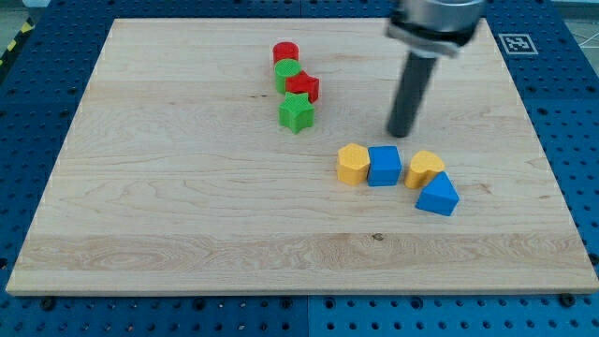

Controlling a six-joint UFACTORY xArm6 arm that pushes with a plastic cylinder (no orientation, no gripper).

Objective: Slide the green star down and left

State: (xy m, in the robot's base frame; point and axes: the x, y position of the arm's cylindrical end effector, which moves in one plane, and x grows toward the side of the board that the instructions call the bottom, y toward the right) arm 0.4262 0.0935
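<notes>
Standing on wooden board (187,234), my tip (401,134) holding nothing, touching no block, well right of green star (296,113). Star sitting at bottom of 4-block column, touching red block (303,87) above. Yellow hexagon (352,163), blue cube (384,166) lying below tip.

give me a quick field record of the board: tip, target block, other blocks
tip: my tip, right of the green star, apart from it, above the blue cube
target: green star, bottom of the upper cluster
cluster above it: red block, green block, red cylinder
lower row: yellow block, blue cube, yellow heart, blue block
surface: wooden board
</notes>
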